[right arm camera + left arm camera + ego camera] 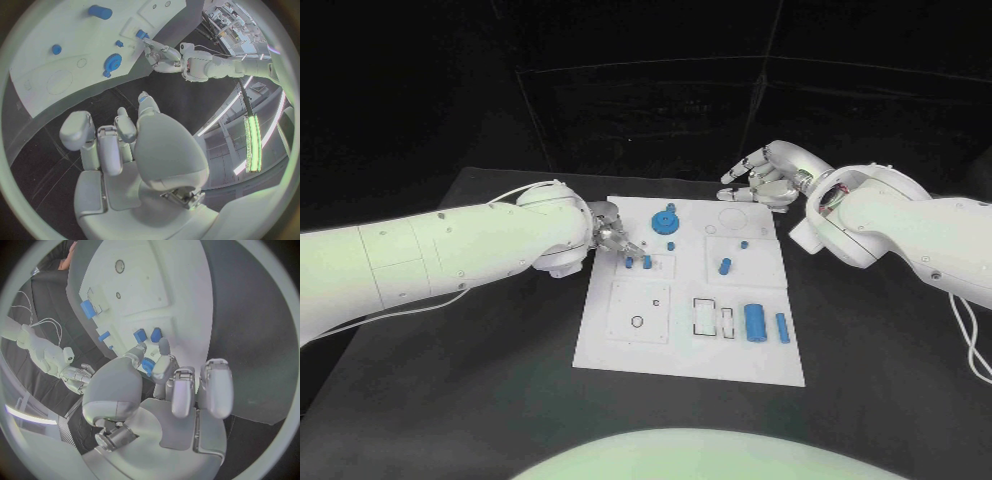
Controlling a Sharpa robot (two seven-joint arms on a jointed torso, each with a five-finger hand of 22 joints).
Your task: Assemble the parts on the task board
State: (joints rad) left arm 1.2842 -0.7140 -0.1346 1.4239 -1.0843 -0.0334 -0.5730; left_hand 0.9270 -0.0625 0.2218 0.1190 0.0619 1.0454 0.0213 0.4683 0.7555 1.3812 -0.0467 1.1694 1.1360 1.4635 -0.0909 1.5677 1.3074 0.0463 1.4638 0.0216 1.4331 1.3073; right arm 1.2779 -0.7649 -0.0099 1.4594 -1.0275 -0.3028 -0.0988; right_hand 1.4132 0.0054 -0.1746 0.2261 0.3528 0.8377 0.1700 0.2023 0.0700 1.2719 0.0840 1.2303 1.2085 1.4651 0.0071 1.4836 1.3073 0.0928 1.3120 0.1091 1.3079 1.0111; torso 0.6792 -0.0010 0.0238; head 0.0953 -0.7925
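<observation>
The white task board (733,365) lies mid-table with several blue parts on it. A blue gear-like part (665,214) sits near its far edge, and two short blue pegs (629,263) stand side by side below it. My left hand (610,235) is over the board's left edge, just beyond those pegs (140,335). In the left wrist view, its thumb and a finger hold nothing. My right hand (762,178) hovers at the board's far right corner, fingers loosely curled and holding nothing (125,145). The gear (113,62) lies to its left.
Two long blue parts (756,322) lie at the board's near right, beside outlined rectangular slots (711,317). A further blue piece (724,265) sits mid-right. A white cable (502,195) runs along my left arm. Black table (473,400) surrounds the board.
</observation>
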